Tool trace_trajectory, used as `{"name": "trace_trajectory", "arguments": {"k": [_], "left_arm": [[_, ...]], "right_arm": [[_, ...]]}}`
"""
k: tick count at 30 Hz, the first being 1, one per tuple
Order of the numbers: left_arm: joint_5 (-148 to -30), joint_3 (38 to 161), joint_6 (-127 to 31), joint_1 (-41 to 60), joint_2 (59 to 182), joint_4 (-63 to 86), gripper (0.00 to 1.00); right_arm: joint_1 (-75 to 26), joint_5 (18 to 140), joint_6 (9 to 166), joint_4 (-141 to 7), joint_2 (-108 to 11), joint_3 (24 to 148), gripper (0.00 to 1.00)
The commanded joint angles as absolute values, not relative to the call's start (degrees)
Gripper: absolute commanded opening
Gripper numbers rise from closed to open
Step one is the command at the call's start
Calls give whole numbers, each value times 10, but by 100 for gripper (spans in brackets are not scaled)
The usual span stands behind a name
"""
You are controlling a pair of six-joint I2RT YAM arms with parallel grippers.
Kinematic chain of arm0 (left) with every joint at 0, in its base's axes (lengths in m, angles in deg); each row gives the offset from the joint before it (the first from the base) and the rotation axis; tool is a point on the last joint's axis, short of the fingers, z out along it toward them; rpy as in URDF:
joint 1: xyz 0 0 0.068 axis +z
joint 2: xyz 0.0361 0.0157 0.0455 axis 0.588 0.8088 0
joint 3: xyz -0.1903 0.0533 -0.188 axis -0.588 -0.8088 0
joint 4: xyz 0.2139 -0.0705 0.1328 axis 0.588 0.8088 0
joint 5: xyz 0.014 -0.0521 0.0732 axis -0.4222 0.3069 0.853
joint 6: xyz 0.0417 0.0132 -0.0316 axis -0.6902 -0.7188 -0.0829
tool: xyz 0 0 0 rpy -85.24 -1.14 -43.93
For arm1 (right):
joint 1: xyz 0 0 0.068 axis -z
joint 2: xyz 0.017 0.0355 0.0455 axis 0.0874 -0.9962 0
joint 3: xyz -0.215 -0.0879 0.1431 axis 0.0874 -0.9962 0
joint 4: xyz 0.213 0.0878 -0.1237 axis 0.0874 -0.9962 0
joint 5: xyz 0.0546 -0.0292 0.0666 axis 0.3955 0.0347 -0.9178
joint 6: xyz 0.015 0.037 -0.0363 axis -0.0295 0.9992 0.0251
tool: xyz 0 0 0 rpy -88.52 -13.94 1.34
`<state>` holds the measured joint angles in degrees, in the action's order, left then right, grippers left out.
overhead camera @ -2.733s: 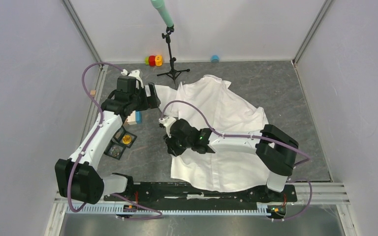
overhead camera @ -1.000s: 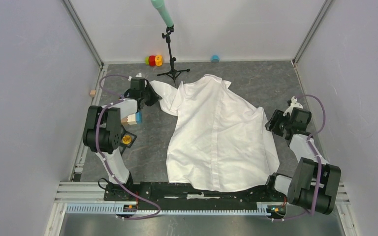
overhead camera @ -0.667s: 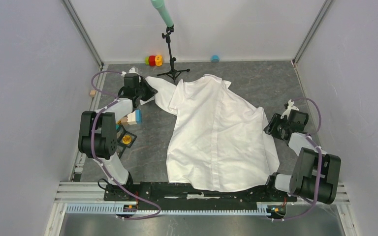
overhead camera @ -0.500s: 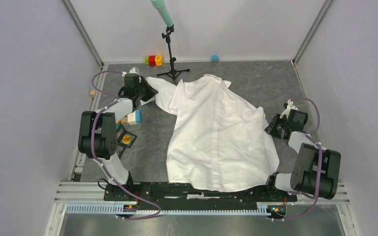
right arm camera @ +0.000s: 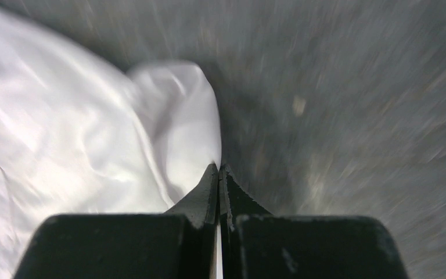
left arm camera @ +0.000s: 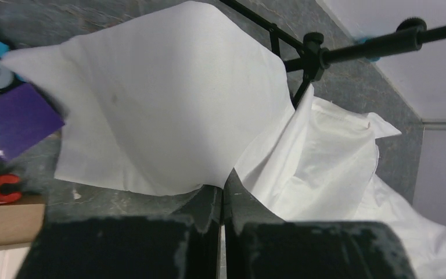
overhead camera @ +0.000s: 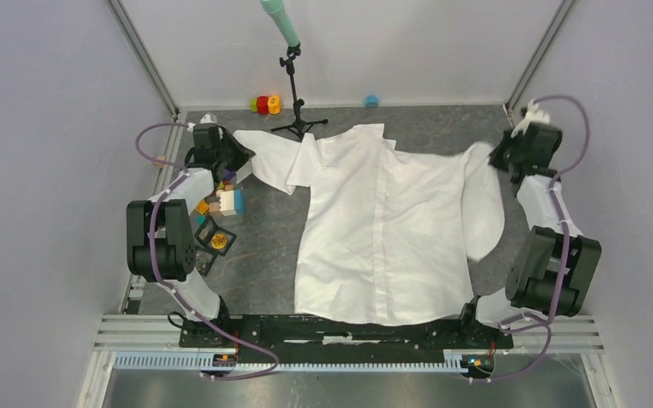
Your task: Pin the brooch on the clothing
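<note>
From where I stand the white dress shirt lies front-up across the grey table, collar at the far side, hem toward the arms' bases, and the button placket running near to far down its middle. The left sleeve is drawn out sideways; the right one hangs toward the near side along the shirt. The left gripper is clamped tight on the end of the left sleeve; its wrist view shows the fingers pressed together with fabric pinched between them. The right gripper is likewise clenched on the right sleeve, the cloth caught right at its tips.

The brooch is not on the shirt. It looks to be the small orange-gold spot in a little black tray on the left, just nearer than the toy blocks, clear of the shirt's edge. That puts it nearer than the left gripper and well apart from the right one, so I'd judge the left arm the natural one to fetch it.

Its pin and clasp are too small to make out, neither wrist view shows it, and the right wrist view is blurred
</note>
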<state>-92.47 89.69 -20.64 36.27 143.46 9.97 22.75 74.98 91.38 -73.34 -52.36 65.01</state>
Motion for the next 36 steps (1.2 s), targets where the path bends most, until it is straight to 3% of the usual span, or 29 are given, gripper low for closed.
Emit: {"name": "trace_trajectory", "arguments": {"k": [1, 4, 9, 16, 18, 22, 26, 29, 36], "left_arm": [[-934, 918, -194, 403, 1393, 120, 2], [-935, 911, -192, 426, 1385, 120, 2], [-938, 910, -192, 442, 1378, 122, 2], [-938, 915, -193, 447, 1370, 125, 2], [-934, 921, -197, 448, 1370, 130, 2], [-923, 938, -208, 453, 1367, 153, 2], [-919, 942, -211, 463, 1354, 158, 2], [-920, 957, -218, 467, 1351, 174, 2], [-935, 980, -239, 487, 1339, 210, 2]], "right_arm": [[230, 797, 877, -697, -501, 815, 0], [230, 835, 856, -650, -464, 799, 0], [230, 959, 826, -581, -387, 646, 0], [229, 1087, 829, -586, -363, 518, 2], [230, 1116, 842, -609, -380, 512, 12], [229, 1151, 864, -685, -421, 529, 21], [229, 1125, 868, -680, -412, 520, 57], [229, 1065, 859, -655, -407, 525, 74], [230, 965, 870, -655, -474, 609, 89]]}}
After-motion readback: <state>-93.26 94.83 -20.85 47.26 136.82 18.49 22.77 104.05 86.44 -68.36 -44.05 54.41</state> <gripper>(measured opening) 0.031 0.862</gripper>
